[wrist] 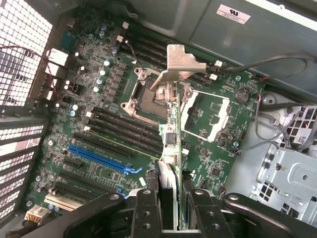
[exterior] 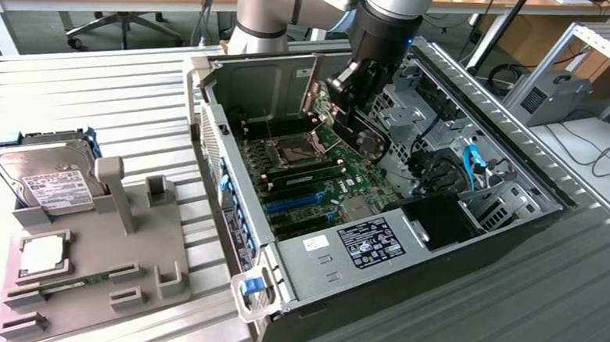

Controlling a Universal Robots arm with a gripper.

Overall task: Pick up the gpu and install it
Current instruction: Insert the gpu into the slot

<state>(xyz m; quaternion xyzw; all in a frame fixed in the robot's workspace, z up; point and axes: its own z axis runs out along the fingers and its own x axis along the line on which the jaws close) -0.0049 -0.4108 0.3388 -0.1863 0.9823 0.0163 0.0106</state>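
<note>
Tabletop [exterior: 80,89]: one pale slatted surface is carrying everything.
Holder [exterior: 123,240]: one grey fixture is sitting at the exterior view's left.
Hard drive [exterior: 48,177]: one, silver with a white label, is leaning at the holder's far end.
Chip [exterior: 41,255]: one square silver piece is lying in a holder pocket, nearer the camera than the hard drive.
Memory stick [exterior: 69,286]: one slim green strip is lying just beside the chip.
Computer case [exterior: 310,273]: one, lying with its open side up, is sitting in the middle of the exterior view.
Motherboard [wrist: 99,99]: one green board is lining the case floor.
Blue slot [wrist: 101,158]: one long slot is standing bare, apart from the card.
Arm [exterior: 266,12]: one is reaching down into the case from the far side.
End effector [wrist: 173,198]: one, partly closed, is clamping the card's edge between its two fingers.
Gpu [wrist: 171,136]: one is hanging edge-on inside the case, over the motherboard near the processor socket.
Bracket [wrist: 182,62]: one silver plate is pointing away from the end effector; I cannot tell whether it is touching the board.
</note>
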